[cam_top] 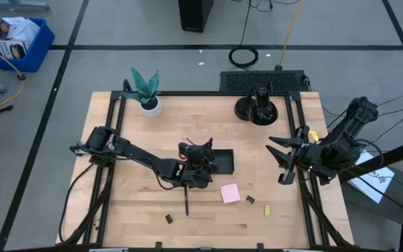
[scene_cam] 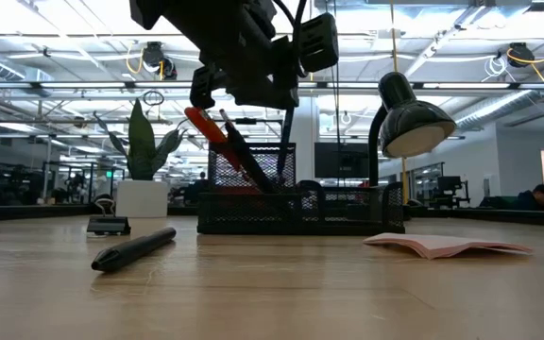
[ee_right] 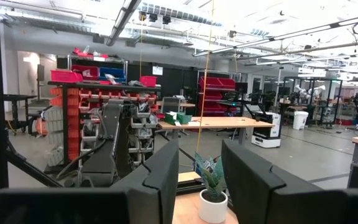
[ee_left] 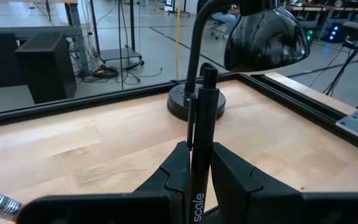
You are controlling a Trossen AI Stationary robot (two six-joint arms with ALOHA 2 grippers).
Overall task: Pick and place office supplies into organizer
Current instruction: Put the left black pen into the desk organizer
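Left gripper: you see the left gripper [ee_left: 201, 180] above the organizer [cam_top: 219, 162] near the middle of the table [cam_top: 117, 217]; its jaws are closed on a black pen [ee_left: 201, 143], which stands upright between the fingers.
Right gripper: the right gripper [cam_top: 280, 158] waits at the right edge of the table, away from the supplies; its jaws stand apart and hold nothing.
Organizer: in the low view you find red-handled scissors [scene_cam: 206, 127] and dark pens leaning in its tall mesh part.
Second pen: another black pen [cam_top: 186, 202] lies flat on the wood, just in front of the organizer.
Sticky-note pad: the pink pad [cam_top: 230, 193] lies on the table, near the organizer.
Binder clips: one clip [cam_top: 168, 219] is near the front edge, another [cam_top: 250, 200] beside the pad.
Yellow-green piece: it [cam_top: 267, 211] lies close to the second clip.
Other things: a potted plant [cam_top: 146, 92] and a black lamp [cam_top: 261, 106] stand at the far side.
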